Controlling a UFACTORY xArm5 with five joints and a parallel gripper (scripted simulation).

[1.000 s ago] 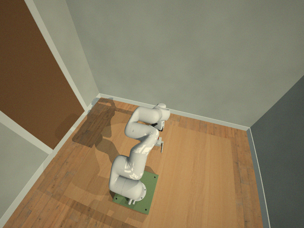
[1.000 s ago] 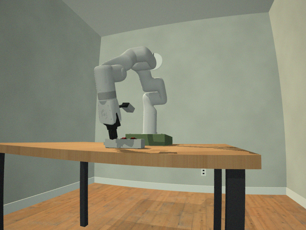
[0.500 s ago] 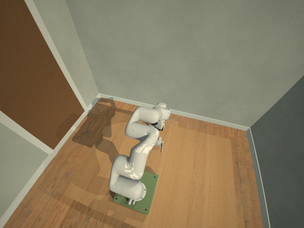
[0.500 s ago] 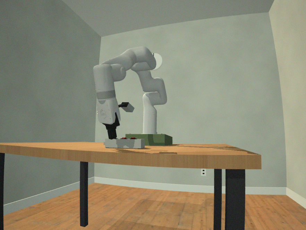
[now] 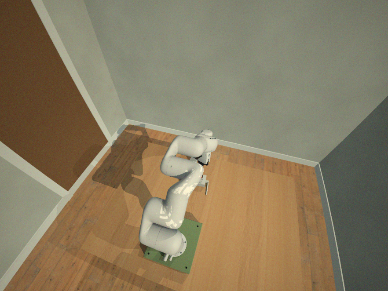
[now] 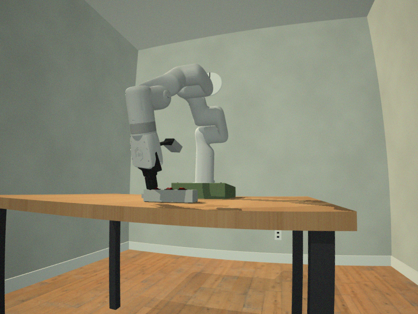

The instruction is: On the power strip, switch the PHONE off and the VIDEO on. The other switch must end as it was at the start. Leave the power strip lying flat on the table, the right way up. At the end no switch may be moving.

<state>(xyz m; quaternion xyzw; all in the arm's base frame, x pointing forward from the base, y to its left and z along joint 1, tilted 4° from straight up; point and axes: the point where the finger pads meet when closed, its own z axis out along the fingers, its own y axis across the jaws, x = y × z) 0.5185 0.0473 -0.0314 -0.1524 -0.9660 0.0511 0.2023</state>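
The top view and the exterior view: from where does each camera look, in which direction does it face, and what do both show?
Top view: high above, behind the arm's green base plate, looking steeply down; it shows the white arm folded over the table, with the power strip mostly hidden.
Exterior view: low, near table height, facing the arm; it shows the whole arm and the shut gripper at the power strip's left end.
Both show the arm, base plate, strip and wooden table.

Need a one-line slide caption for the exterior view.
White arm bent over the wooden table, shut pincer down at the left end of a flat grey power strip.
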